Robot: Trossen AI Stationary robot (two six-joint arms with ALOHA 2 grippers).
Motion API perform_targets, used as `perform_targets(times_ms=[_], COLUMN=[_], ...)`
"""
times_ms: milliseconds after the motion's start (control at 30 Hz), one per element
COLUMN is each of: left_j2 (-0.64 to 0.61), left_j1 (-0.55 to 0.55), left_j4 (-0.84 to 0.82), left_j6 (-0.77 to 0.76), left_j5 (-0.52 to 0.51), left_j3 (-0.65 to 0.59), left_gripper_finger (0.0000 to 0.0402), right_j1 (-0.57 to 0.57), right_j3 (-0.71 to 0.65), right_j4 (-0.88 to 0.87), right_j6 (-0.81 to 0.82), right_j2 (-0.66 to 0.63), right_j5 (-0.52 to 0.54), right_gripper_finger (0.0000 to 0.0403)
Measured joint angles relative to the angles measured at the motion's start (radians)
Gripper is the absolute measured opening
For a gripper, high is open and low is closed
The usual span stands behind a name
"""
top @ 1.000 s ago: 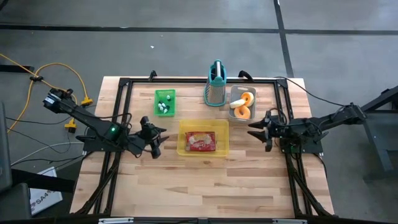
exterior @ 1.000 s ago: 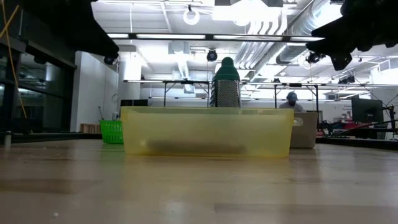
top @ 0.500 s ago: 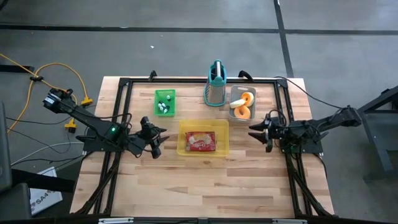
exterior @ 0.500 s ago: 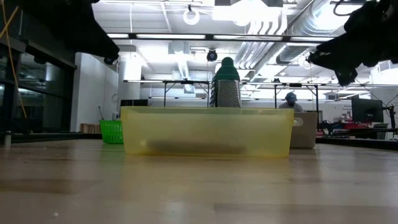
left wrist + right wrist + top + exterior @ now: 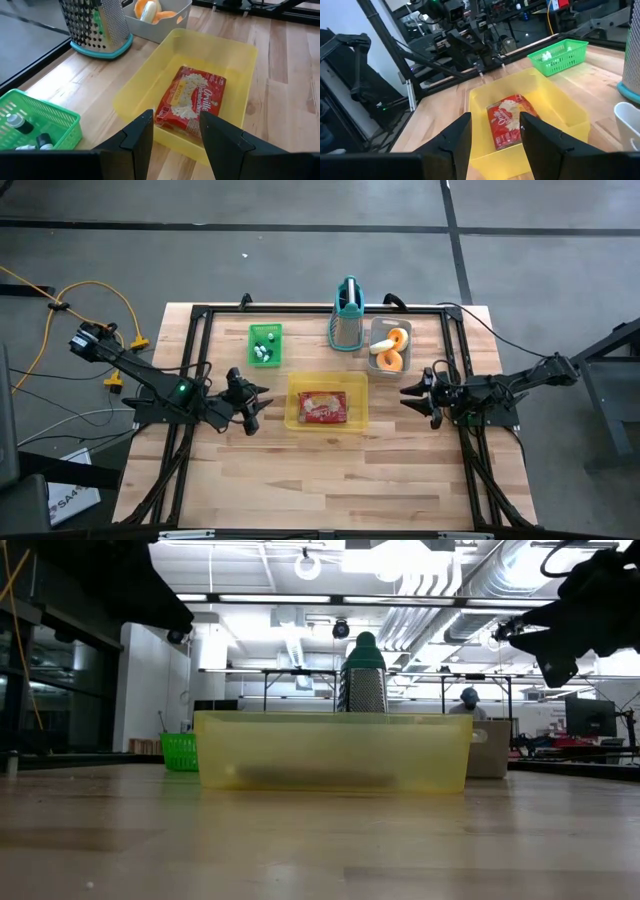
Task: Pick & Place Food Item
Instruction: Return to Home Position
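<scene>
From overhead, the donuts [image 5: 390, 351], orange and white, lie piled in the gray bin [image 5: 377, 329] at the back of the table [image 5: 330, 470]. I see none on the bare wood. I judge the placing done, with only the parking of both arms left. The left gripper [image 5: 257, 405] hangs just left of the yellow bin [image 5: 295, 423]. The right gripper [image 5: 409, 393] hangs on that bin's other side, near the gray bin's front corner. A green basket [image 5: 253, 331] and a grater [image 5: 347, 317] stand along the back. A carton [image 5: 68, 498] on the floor carries lettering that seems to begin "SA4"; the rest I cannot read.

At table height, the yellow bin fills the middle, with the grater's green cap rising behind it. The right arm is a dark shape high on the right, clear of the wood. A person [image 5: 469, 698] stands far off in the room.

From the left wrist, the fingers stand apart and hold nothing. Between them I look down on a red popcorn bag [image 5: 192, 100] lying flat in the yellow bin. It reads "Orville", with a second, longer word below it. The small yellow tag on it reads "BUTTER".

From the right wrist, those fingers are likewise spread and empty. The same bag shows from the other side, and the "Orville" on it is partly legible from here.
</scene>
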Motion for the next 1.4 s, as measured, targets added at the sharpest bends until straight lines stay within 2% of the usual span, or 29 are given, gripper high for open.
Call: perform_targets(times_ms=[267, 1400], left_j2=[0.0, 0.0], left_j1=[0.0, 0.0], left_j4=[0.009, 0.06], left_j6=[0.0, 0.02], left_j5=[0.0, 0.048], left_j3=[0.001, 0.001], left_gripper_finger=[0.0154, 0.0154], right_j1=[0.0, 0.0], right_j3=[-0.001, -0.004], right_j4=[-0.016, -0.024], right_j6=[-0.05, -0.025], right_j2=[-0.012, -0.011], right_j5=[-0.034, -0.035], right_gripper_finger=[0.0152, 0.0152])
